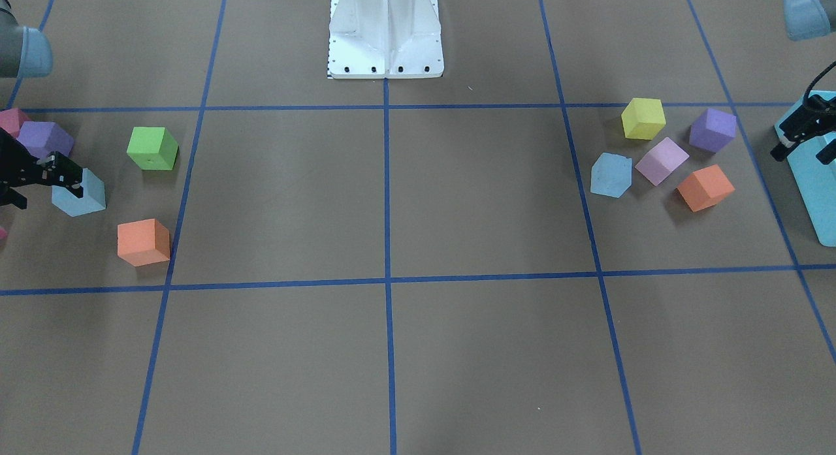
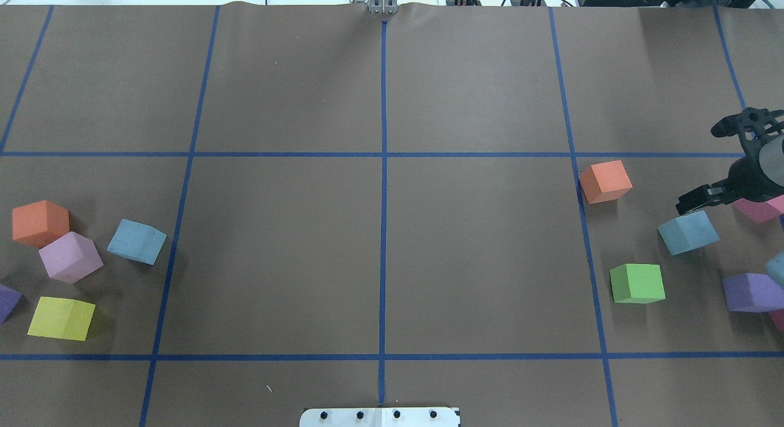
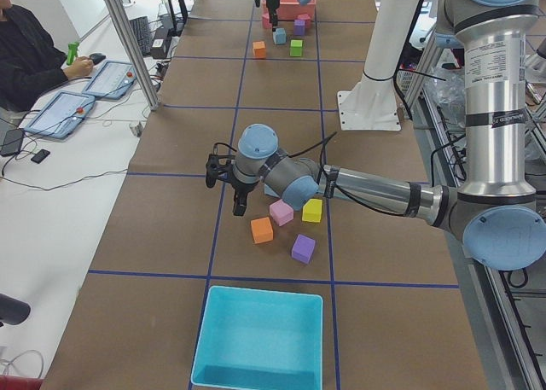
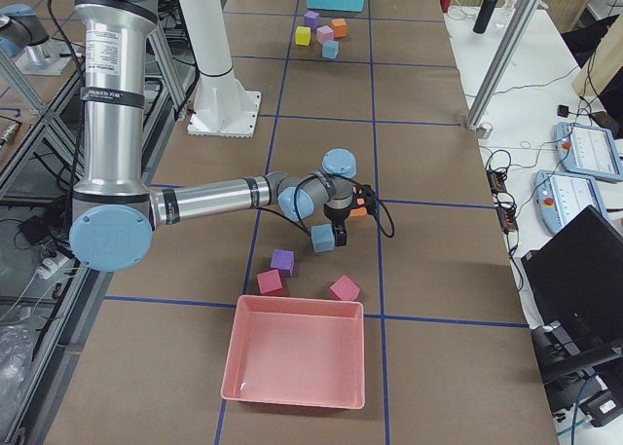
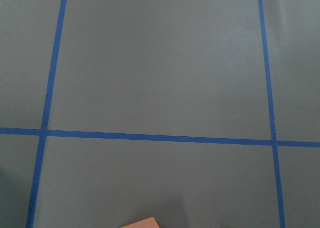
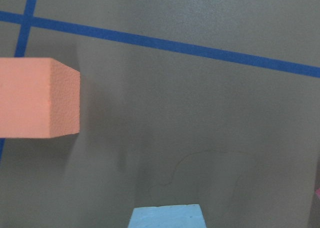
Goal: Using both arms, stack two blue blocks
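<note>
Right gripper is hovering at the overhead view's right edge, jaws wide, just beside a blue block. Left gripper, also wide, is hanging apart from the other blue block.

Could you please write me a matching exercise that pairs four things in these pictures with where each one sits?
Things:
1. green cube
2. yellow cube
3. turquoise box
4. pink tray

Places:
A. at the end of the table on the robot's left
B. at the table's end on the robot's right
C. on the robot's left half, short of the end
D. on the robot's right half, short of the end

Pairs: 1-D, 2-C, 3-A, 4-B
</note>
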You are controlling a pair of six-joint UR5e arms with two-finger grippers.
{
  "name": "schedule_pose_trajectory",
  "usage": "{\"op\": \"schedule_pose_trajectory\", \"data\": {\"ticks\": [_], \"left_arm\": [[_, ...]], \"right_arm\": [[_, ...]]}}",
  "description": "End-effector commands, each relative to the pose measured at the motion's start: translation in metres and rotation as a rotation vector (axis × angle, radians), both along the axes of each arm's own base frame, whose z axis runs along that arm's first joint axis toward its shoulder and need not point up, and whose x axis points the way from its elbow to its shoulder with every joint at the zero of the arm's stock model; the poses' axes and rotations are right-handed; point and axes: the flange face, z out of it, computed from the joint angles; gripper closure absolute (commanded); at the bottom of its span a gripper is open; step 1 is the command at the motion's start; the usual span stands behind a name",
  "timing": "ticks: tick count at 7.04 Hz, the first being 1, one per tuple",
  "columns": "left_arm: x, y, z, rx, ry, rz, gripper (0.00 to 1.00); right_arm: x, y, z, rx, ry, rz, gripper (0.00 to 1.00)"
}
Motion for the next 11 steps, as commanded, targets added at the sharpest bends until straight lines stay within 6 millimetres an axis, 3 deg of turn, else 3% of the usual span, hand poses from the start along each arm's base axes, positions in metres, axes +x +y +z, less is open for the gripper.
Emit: {"op": "schedule_pose_trajectory", "data": {"ticks": [1,3,6,9,11], "left_arm": [[0.003,0.001,-0.002,0.000,0.003,0.004,0.02],[0.008,0.002,-0.005,-0.007,0.011,0.002,0.02],[0.007,0.002,-0.004,-0.005,0.004,-0.004,0.02],[0.008,0.002,-0.004,-0.006,0.004,-0.002,0.02],[0.008,0.001,-0.003,-0.005,-0.001,-0.006,0.02]], "right_arm": [[-0.014,0.007,0.000,0.006,0.000,-0.036,0.00],[-0.032,0.015,-0.004,0.007,-0.005,-0.066,0.00],[-0.039,0.023,0.002,0.007,0.004,-0.096,0.00],[-0.040,0.021,-0.005,0.019,-0.010,-0.108,0.00],[-0.030,0.025,0.001,0.033,-0.003,-0.121,0.00]]}}
